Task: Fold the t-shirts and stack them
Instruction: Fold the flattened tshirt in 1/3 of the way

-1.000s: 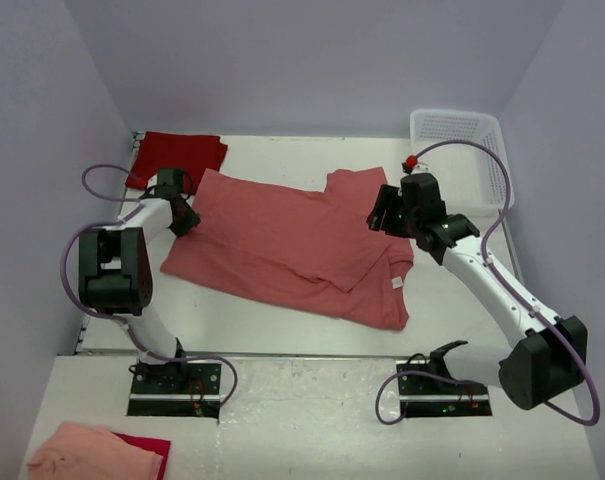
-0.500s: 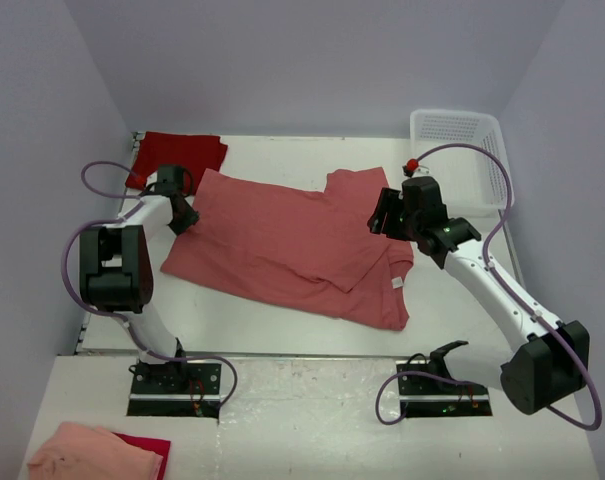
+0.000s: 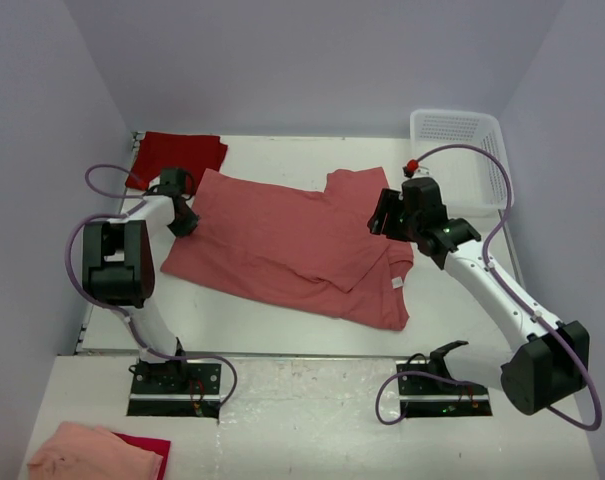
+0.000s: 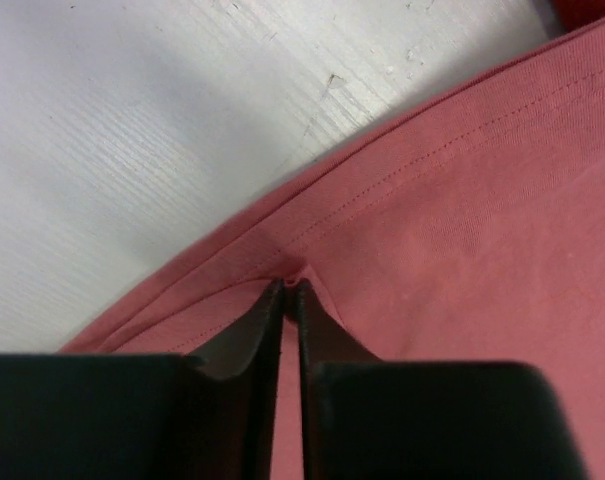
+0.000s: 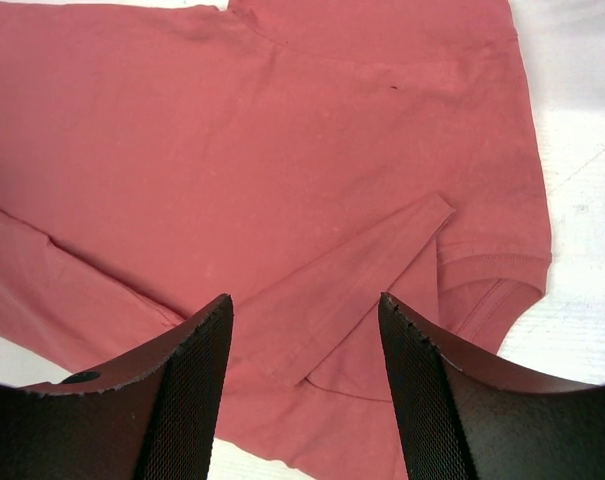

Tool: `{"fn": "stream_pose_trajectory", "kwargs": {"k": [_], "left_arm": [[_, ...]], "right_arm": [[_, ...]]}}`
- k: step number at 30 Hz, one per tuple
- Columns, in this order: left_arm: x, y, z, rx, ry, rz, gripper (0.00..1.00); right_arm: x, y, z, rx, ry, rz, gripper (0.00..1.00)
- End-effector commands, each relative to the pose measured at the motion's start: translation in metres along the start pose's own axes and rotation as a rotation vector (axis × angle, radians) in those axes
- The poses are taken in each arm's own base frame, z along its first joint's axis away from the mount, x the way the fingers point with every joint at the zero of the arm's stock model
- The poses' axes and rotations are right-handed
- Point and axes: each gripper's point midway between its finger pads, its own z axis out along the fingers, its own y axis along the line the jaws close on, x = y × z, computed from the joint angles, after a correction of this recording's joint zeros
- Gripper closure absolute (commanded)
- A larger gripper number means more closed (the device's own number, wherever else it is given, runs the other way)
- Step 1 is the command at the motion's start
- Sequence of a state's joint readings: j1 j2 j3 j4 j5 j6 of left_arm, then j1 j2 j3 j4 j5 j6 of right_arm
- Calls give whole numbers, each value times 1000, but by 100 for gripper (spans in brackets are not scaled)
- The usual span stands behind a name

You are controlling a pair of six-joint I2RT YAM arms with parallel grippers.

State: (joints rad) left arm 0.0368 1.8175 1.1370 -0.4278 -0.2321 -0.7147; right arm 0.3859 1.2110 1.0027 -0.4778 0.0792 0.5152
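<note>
Top external view: at far left, on the near ledge by the arm bases, a peach cloth (image 3: 97, 450) lies crumpled, apart from the work area. At the table's (image 3: 282, 325) back left corner the crimson shirt (image 3: 177, 155) lies folded into a flat rectangle. Just in front of it the left gripper (image 3: 185, 222) is down at the left edge of the salmon shirt (image 3: 292, 245), which is spread flat across the middle of the table, its long side running from back left to front right, with one sleeve folded in over the body and a small white label (image 3: 396, 284) near the front right corner. In the left wrist view the two black fingers are pressed almost together, with a small ridge of the salmon shirt's stitched hem pinched between their tips; bare white table shows beyond the hem, and a sliver of darker red in the upper right corner is probably the crimson shirt, though too little shows to be sure. Farther right, the right gripper (image 3: 382, 215) hangs over the shirt's right end near a sleeve. The right wrist view shows its fingers (image 5: 192, 380) spread well apart with nothing between them, above the cloth and not touching it. At the back right corner stands a white mesh basket (image 3: 462, 150).
</note>
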Motion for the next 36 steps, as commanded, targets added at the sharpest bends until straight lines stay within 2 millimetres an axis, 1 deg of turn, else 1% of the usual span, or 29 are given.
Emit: {"fn": "stream_pose_trajectory", "kwargs": {"k": [1, 2, 3, 5, 7, 8, 9, 11, 13, 14, 15, 16, 17, 18, 19, 20, 21, 23, 28, 29, 30, 32, 36], "left_arm": [[-8, -3, -3, -9, -34, 2, 95], [-10, -3, -5, -9, -39, -1, 100], [-11, -2, -6, -13, -44, -3, 100], [-13, 0, -9, -14, -50, -9, 100], [-15, 1, -12, -23, -58, -7, 100], [-16, 1, -14, -22, -62, -9, 100], [-17, 2, -16, -26, -66, -9, 100], [-19, 2, -19, -26, -71, -12, 100], [-21, 2, -21, -27, -76, -15, 100], [-21, 2, -22, -26, -77, -16, 100], [-22, 2, -23, -25, -78, -16, 100], [-21, 3, -23, -30, -77, -18, 100], [-22, 3, -24, -29, -80, -19, 100], [-22, 2, -24, -27, -80, -18, 100], [-23, 2, -24, -25, -80, -18, 100], [-23, 2, -25, -26, -81, -17, 100], [-24, 1, -26, -25, -82, -16, 100], [-25, 2, -26, -24, -83, -14, 100], [-25, 1, -25, -27, -83, -8, 100], [-24, 1, -24, -26, -79, -7, 100], [-23, 1, -23, -23, -78, -8, 100], [-23, 0, -22, -22, -74, -7, 100], [-22, -1, -21, -18, -69, -9, 100]], "right_arm": [[7, -1, 8, -1, 19, 9, 39], [10, -1, 10, 1, 26, 15, 39], [18, -5, 15, 16, 48, 25, 40], [26, -8, 20, 30, 71, 39, 41], [41, -11, 27, 31, 114, 53, 43], [46, -7, 29, 9, 131, 63, 44], [58, -10, 33, 12, 161, 77, 45], [66, -13, 39, 25, 176, 99, 46], [76, -22, 48, 72, 206, 99, 46], [76, -25, 52, 91, 208, 96, 46], [70, -27, 56, 116, 190, 90, 46], [69, -31, 60, 140, 191, 92, 46], [74, -37, 68, 174, 213, 94, 46], [65, -41, 73, 200, 195, 102, 46], [65, -43, 77, 213, 199, 102, 46], [70, -51, 86, 245, 221, 101, 46], [64, -56, 90, 265, 212, 113, 47], [63, -65, 98, 292, 222, 117, 48], [54, -83, 103, 337, 211, 134, 50], [54, -84, 105, 340, 213, 136, 55], [53, -86, 106, 344, 214, 137, 56], [50, -86, 107, 338, 211, 147, 57], [53, -79, 112, 305, 240, 156, 59]]}}
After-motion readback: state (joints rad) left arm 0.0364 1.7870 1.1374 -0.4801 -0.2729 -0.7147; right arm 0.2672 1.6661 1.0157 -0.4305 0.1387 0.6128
